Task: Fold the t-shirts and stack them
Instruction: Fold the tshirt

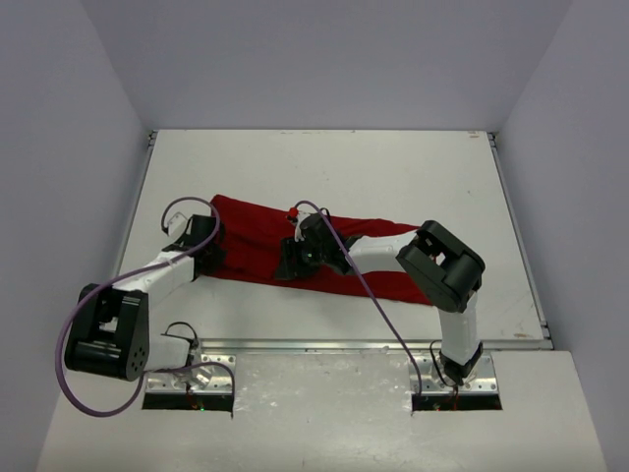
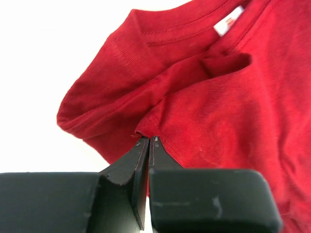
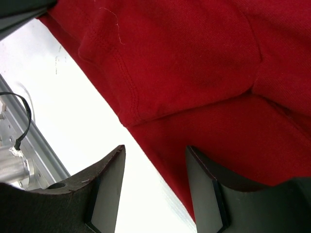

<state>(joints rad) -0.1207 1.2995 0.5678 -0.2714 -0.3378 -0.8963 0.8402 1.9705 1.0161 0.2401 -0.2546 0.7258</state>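
The deep-red t-shirt (image 1: 257, 234) lies wrinkled across the middle of the table, its length running left to right. My left gripper (image 1: 208, 260) is at the shirt's left end. In the left wrist view its jaws (image 2: 148, 140) are shut, pinching a folded edge of the t-shirt (image 2: 218, 111) near the collar, where a white label (image 2: 228, 22) shows. My right gripper (image 1: 291, 265) is over the shirt's near edge. In the right wrist view it (image 3: 155, 160) is open and empty, one finger over the t-shirt (image 3: 194, 63) and the other over bare table.
The white table (image 1: 344, 162) is walled at the back and both sides. The metal rail (image 3: 26, 155) at the table's near edge lies close to my right gripper. Purple cables (image 1: 369, 295) hang along both arms.
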